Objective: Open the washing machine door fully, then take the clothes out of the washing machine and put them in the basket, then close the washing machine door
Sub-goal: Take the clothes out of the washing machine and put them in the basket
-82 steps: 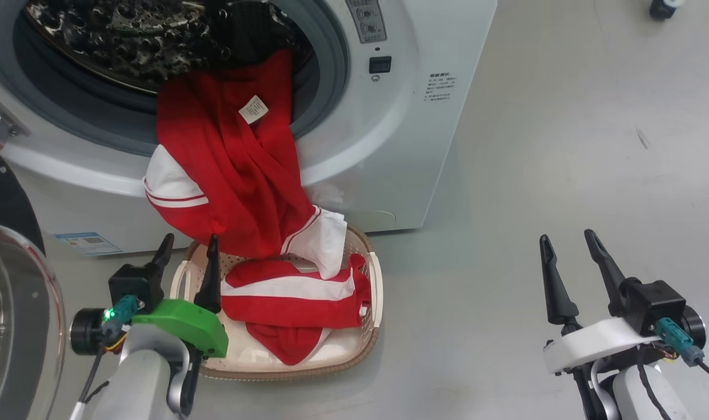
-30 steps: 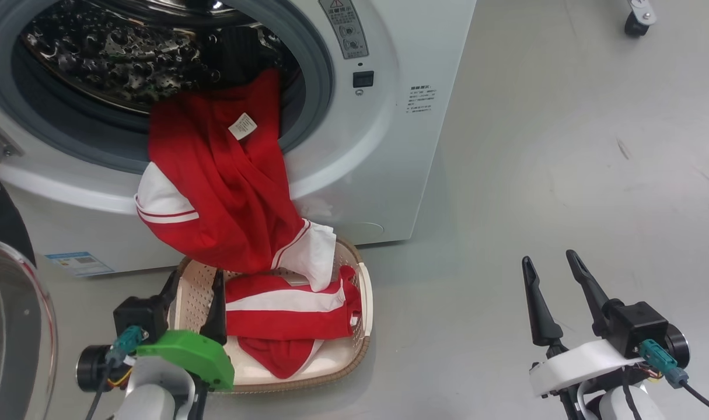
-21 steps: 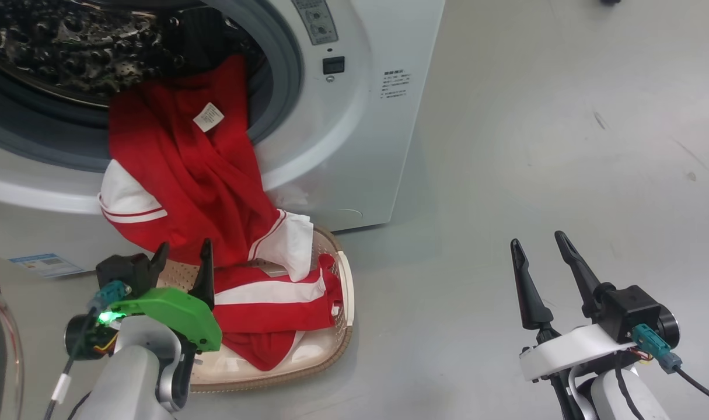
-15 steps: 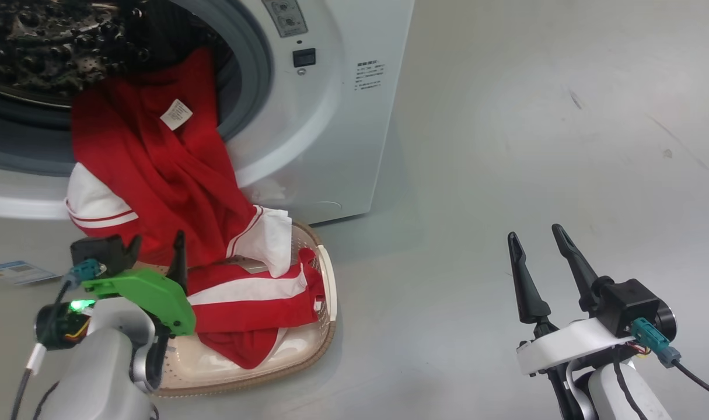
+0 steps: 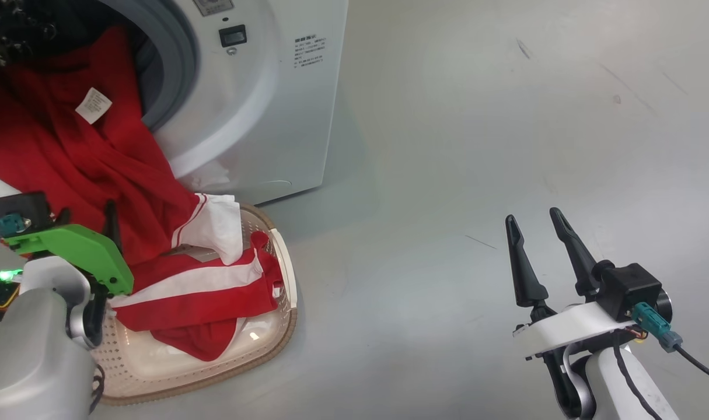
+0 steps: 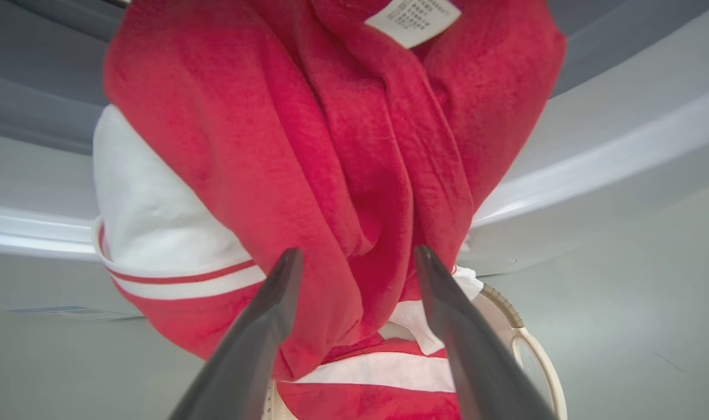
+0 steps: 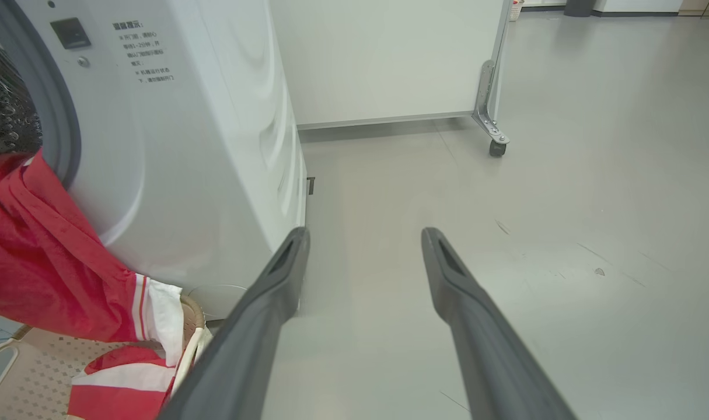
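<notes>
A big white washing machine [image 5: 261, 116] with a round front hole fills the upper left of the head view. A grey rubber ring [image 5: 176, 70] runs around the hole. The shiny steel drum [image 7: 4, 116] with lots of little holes shows at the far left of the right wrist view.

The soft bright red clothes [image 5: 97, 169] with white stripes are in two places. One part hangs out of the hole and down the front of the machine. It has a small white tag [image 5: 93, 105] near the top, and its white end drops into the basket. The other part lies folded inside the basket, in the lower left of the head view.

The small cream plastic basket [image 5: 286, 318] with holes in its sides and a brown woven rim sits on the grey floor [image 5: 477, 116]. It is just in front of the machine, under the hanging part.

The left gripper [image 6: 359, 252] has two long dark fingers spread wide. They point up at the hanging red cloth, which shows between them in the left wrist view. I cannot tell if they touch it.

The right gripper [image 5: 532, 216] is in the lower right of the head view, well apart from the basket. Its fingers are spread wide too, with just bare floor between them.

A white board on a little wheel [image 7: 496, 147] stands at the top of the right wrist view.
</notes>
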